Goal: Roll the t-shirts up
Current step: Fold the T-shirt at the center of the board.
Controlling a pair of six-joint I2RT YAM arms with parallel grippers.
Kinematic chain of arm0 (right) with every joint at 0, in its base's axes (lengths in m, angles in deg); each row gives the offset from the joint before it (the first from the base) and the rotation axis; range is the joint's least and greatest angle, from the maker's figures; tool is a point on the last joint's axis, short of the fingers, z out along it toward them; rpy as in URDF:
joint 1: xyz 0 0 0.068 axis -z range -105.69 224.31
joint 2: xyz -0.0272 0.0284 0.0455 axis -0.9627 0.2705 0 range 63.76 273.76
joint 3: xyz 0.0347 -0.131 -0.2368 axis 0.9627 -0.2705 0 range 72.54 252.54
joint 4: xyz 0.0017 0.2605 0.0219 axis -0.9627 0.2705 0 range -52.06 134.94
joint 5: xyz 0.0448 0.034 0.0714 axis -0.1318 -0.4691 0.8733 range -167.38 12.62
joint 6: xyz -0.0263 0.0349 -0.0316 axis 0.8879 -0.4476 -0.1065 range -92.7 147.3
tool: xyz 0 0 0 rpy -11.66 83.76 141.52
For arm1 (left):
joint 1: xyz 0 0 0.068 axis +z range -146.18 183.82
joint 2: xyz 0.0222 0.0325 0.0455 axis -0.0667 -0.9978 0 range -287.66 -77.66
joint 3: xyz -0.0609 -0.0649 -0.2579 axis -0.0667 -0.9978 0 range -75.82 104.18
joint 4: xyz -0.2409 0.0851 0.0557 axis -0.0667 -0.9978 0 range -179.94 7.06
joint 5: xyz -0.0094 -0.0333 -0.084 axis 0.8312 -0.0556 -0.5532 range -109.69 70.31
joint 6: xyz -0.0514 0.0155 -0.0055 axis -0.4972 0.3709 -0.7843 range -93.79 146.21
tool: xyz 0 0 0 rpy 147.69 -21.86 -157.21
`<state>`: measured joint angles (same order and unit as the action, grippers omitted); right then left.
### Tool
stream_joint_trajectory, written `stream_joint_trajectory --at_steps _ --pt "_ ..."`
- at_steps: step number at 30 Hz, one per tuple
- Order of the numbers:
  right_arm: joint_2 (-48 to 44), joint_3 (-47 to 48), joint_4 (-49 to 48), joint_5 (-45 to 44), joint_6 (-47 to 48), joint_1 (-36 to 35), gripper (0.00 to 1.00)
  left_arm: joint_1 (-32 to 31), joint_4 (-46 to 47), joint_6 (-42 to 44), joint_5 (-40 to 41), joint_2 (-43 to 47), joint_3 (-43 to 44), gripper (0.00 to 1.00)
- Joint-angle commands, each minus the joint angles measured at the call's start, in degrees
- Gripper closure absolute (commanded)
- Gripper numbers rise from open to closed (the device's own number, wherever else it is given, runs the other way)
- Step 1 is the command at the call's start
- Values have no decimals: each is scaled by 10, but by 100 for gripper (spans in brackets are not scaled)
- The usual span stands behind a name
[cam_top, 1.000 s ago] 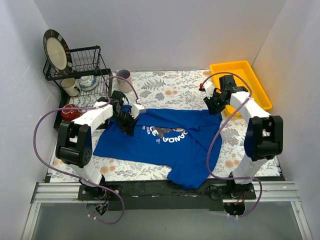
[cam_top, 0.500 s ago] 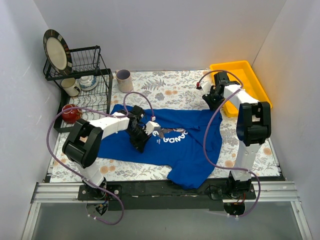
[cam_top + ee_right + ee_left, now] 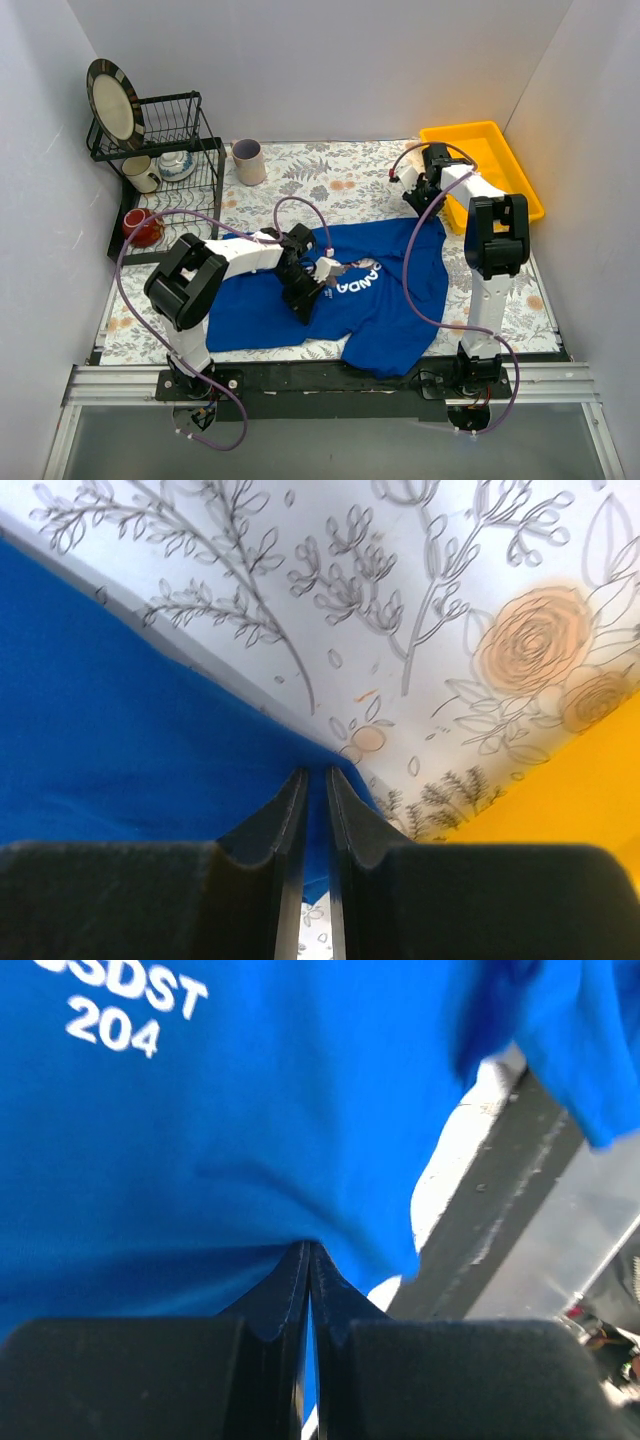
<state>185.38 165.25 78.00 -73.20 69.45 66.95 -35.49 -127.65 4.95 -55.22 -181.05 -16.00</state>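
One royal-blue t-shirt (image 3: pixel 385 310) lies crumpled across the middle of the floral tabletop, its white lettering partly covered by my left gripper. My left gripper (image 3: pixel 318 272) is over the shirt's centre, shut on a pinch of blue fabric. In the left wrist view the jaws (image 3: pixel 308 1252) meet with the t-shirt (image 3: pixel 250 1130) caught between them. My right gripper (image 3: pixel 413 198) is at the shirt's far right corner. In the right wrist view its jaws (image 3: pixel 317 777) stand nearly together with the t-shirt (image 3: pixel 120 740) edge held in the narrow gap.
A yellow tray (image 3: pixel 500 150) sits at the back right, close to the right gripper. At the back left stands a black dish rack (image 3: pixel 170 140) with a plate (image 3: pixel 112 100) and a cream mug (image 3: pixel 140 172). A red mug (image 3: pixel 140 226) and a pale mug (image 3: pixel 248 160) stand nearby.
My left gripper has dragged the shirt's left part rightward and nearer. My right gripper has shifted slightly back and narrowed onto the shirt's corner.
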Motion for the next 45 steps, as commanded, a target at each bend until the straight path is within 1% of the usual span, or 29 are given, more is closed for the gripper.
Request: stream_joint_trajectory --at_steps 1,3,4,7,8,9,10,11,12,13,15,16,17,19,24,27,28,29,30,31,32,33,34,36,37,38,43,45 --pt "19 55 6 0 7 1 81 -20 -17 -17 -3 -10 9 100" --pt "25 71 10 2 7 1 81 -19 -44 -17 7 2 31 100" --pt "26 89 13 6 6 1 81 -16 -70 -14 12 27 40 100" --pt "11 109 30 9 4 1 80 23 -113 -13 18 78 91 99" --pt "3 106 30 10 3 1 80 55 -117 -15 34 89 106 96" --pt "-7 99 27 12 3 1 79 74 -119 -26 49 95 130 85" --pt "-28 86 22 12 2 1 78 96 -115 -30 62 99 144 79" --pt "-38 58 17 12 3 1 78 138 -110 -35 75 101 152 76" --pt "-49 37 -1 13 6 1 78 157 -102 -41 110 101 163 75" --pt "-64 22 -9 13 6 0 79 190 -93 -46 121 89 167 76" --pt "-70 -3 -10 8 7 0 81 213 -81 -46 136 79 173 77" --pt "-70 -8 -8 5 9 -1 81 223 -76 -49 148 76 170 81" --pt "-68 -12 -3 0 11 -2 84 227 -71 -49 157 73 165 85" --pt "-67 -18 2 -9 25 -3 87 237 -65 -41 172 73 149 89" --pt "-59 -52 -21 -39 71 -2 91 259 -58 -34 190 79 124 91" --pt "-36 -65 -46 -89 94 -3 93 272 -51 -32 210 76 122 91" --pt "-29 -66 -66 -108 97 -3 93 278 -48 -32 231 74 129 90" --pt "-22 -65 -78 -123 107 -3 94 282 -46 -29 238 71 135 87" --pt "-9 -64 -88 -155 111 -3 94 287 -44 -28 247 62 140 81" --pt "-3 -57 -102 -167 115 -3 95 295 -42 -27 262 56 147 76" --pt "2 -54 -108 -187 118 -3 96 299 -38 -29 270 51 160 73" --pt "8 -50 -110 -191 118 -3 96 303 -33 -30 276 46 169 68" --pt "10 -41 -110 -197 118 -3 96 305 -31 -29 281 31 177 66" --pt "14 -38 -119 -219 117 -6 96 306 -22 -28 303 16 201 63" --pt "15 -38 -120 -222 116 -5 97 306 -21 -28 308 1 209 63" --pt "15 -38 -120 -221 116 -6 97 306 -22 -27 312 -10 226 63" --pt "9 -52 -113 -211 108 -6 97 307 -6 -37 347 -52 255 63" --pt "7 -54 -109 -208 105 -6 97 307 -5 -41 348 -73 274 62"
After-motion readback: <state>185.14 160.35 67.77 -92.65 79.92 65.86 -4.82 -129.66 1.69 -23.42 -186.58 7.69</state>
